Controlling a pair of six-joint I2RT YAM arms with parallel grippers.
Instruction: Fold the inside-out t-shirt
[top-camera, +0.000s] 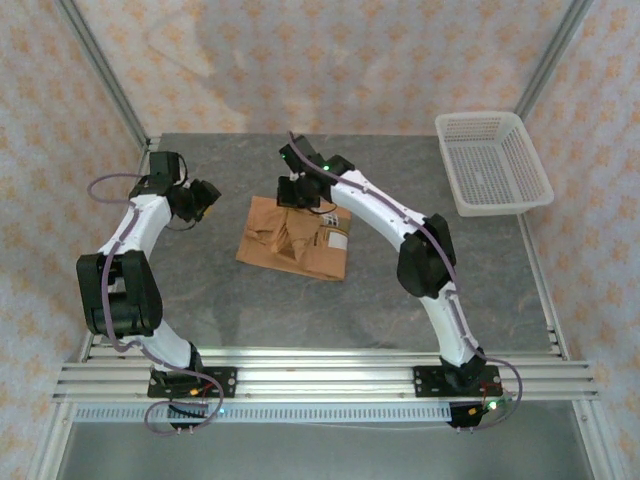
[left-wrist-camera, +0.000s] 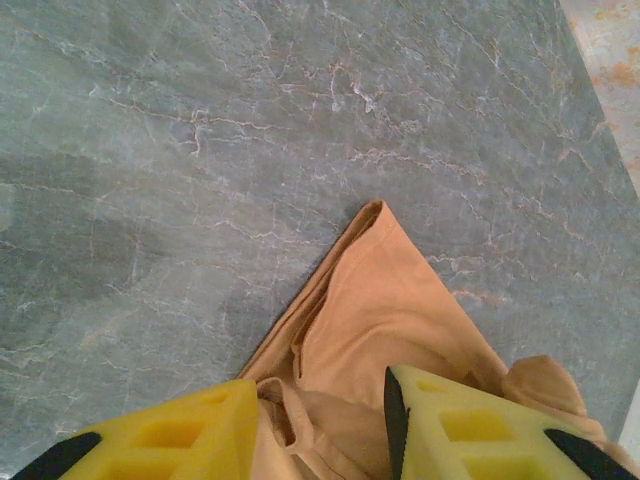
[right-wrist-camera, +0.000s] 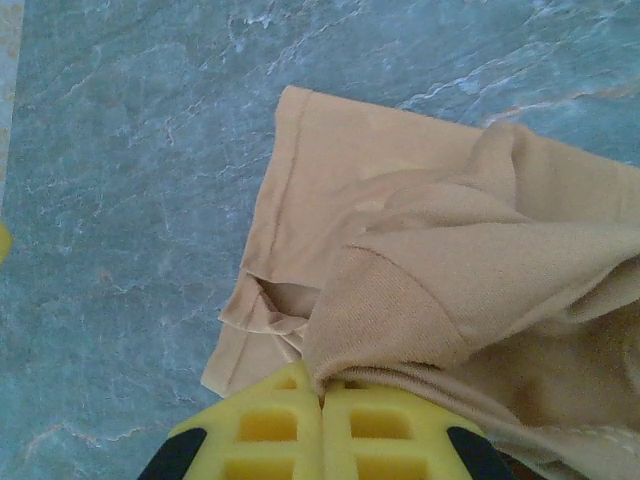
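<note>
Shirt (top-camera: 295, 242) lies crumpled and partly folded at the middle of the table (top-camera: 200, 290), with its white label (top-camera: 338, 238) toward its 3 o'clock side. The right gripper (top-camera: 298, 192) sits over the shirt's 12 o'clock edge. The left gripper (top-camera: 207, 195) hangs off toward the shirt's 10 o'clock, apart from the cloth. A white basket (top-camera: 495, 165) stands well apart at the table's 2 o'clock corner.

In the right wrist view the right gripper (right-wrist-camera: 322, 390) is clenched; its yellow fingers (right-wrist-camera: 270, 425) press together at 6 o'clock with a ribbed fold of the shirt (right-wrist-camera: 420, 250) caught at their tips. The rest of the cloth spreads from there toward 12 and 3 o'clock, with bare table at 9 o'clock.

In the left wrist view the left gripper (left-wrist-camera: 320, 385) is released, its jaws standing apart at 6 o'clock. The shirt (left-wrist-camera: 380, 310) shows through the gap between them, one corner pointing to 12 o'clock onto bare table; nothing is pinched there.
</note>
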